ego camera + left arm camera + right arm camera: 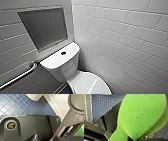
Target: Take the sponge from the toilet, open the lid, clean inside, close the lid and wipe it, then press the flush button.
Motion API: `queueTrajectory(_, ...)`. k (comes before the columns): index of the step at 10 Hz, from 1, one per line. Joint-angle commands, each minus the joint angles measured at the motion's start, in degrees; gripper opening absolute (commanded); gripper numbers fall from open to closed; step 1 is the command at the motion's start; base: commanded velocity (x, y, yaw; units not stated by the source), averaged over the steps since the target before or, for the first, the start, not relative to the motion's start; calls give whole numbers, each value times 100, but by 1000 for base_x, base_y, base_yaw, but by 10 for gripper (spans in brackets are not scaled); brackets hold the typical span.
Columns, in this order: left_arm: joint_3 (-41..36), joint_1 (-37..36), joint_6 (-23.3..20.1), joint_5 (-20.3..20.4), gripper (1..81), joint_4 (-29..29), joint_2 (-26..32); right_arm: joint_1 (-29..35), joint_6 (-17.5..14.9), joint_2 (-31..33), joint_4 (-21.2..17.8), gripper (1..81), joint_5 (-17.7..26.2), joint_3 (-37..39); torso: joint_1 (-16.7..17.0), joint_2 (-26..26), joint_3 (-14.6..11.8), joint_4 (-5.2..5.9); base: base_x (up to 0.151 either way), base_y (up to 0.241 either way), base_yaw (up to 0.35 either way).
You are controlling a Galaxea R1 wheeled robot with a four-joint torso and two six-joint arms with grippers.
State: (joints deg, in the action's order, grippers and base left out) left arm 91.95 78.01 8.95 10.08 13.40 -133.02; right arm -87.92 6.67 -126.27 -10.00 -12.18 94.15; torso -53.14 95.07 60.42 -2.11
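The white toilet (pixel 58 65) stands in the corner with its lid (pixel 87 83) down. The round dark flush button (pixel 63 53) sits in the middle of the tank top. In the right wrist view the bright green sponge (pixel 140 115) looms large and is squeezed narrow at one end, where my right gripper (pixel 127 137) is shut on it. A sliver of the same green sponge (pixel 80 131) shows at the edge of the left wrist view. My left gripper holds nothing that I can see.
A metal grab bar (pixel 18 76) runs along the left wall under a framed grey panel (pixel 45 27). White tiled walls close in on both sides of the toilet. Blue tiled floor (pixel 15 105) lies below, with the white toilet base (pixel 33 96) on it.
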Motion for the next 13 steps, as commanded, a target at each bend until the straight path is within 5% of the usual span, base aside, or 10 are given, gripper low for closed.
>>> queueTrajectory(1,-133,-641,607,-270,811,-259,153,-90,27,240,7,10,50,242,0,0,0,0,0,0,0)
queueTrajectory(4,-125,-1238,1241,-683,811,-259,100,-99,54,257,68,10,-65,305,0,0,0,0,0,0,0)
queueTrajectory(7,-11,-1748,1408,-726,811,-504,-154,-82,36,144,94,10,-57,199,0,0,0,0,0,0,0)
queueTrajectory(10,402,-2398,1408,-1386,811,-944,-638,-108,28,73,94,10,-57,226,0,0,0,0,0,0,0)
queueTrajectory(12,411,-2575,1417,-1421,811,-971,-796,-108,45,47,50,10,-65,261,0,0,0,0,0,0,0)
queueTrajectory(13,403,-2646,1417,-1421,811,-971,-840,-125,45,29,59,10,-65,261,-2,0,182,0,0,0,0)
